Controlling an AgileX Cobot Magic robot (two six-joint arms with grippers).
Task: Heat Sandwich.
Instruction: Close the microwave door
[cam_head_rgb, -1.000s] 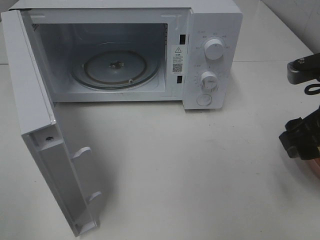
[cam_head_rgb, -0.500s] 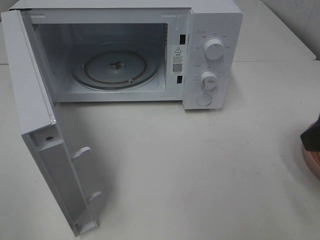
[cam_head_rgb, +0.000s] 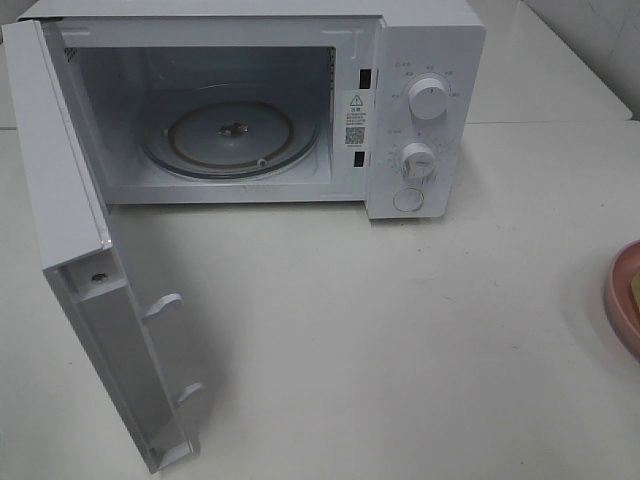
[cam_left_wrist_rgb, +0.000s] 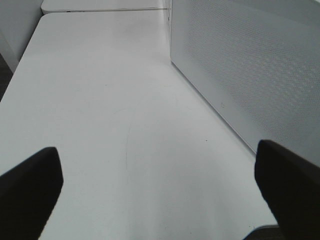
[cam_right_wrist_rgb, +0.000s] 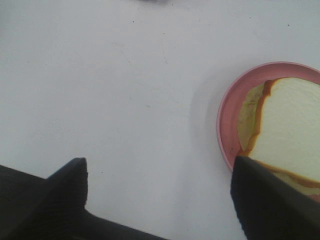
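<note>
A: Two grippers to report, and neither shows in the high view. What does each wrist view give?

B: Left gripper (cam_left_wrist_rgb: 157, 192) stands spread wide over bare white bench (cam_left_wrist_rgb: 100, 100), nothing between its dark fingers (cam_left_wrist_rgb: 30, 185). The finely patterned grey outer face of the microwave's open door runs alongside it.

A: And the right one?

B: Right gripper (cam_right_wrist_rgb: 160, 200) is also parted wide, with only bench between the fingers. One finger (cam_right_wrist_rgb: 270, 200) overlaps the edge of the pink plate (cam_right_wrist_rgb: 227, 110) in that view; whether it touches I cannot tell.

A: Where is the sandwich?

B: The sandwich (cam_right_wrist_rgb: 290, 125) lies flat on that plate: white bread, tan crust, pale green-yellow filling showing at its edge. In the high view only a sliver of the plate (cam_head_rgb: 622, 290) shows, at the right edge of the bench (cam_head_rgb: 400, 330), well apart from the microwave (cam_head_rgb: 420, 60).

A: The microwave itself?

B: It sits at the far left, door (cam_head_rgb: 90, 300) swung fully open towards the near left. The glass turntable (cam_head_rgb: 232, 135) inside is bare. Two round knobs (cam_head_rgb: 428, 98) and a round button (cam_head_rgb: 408, 200) sit on the right panel.
</note>
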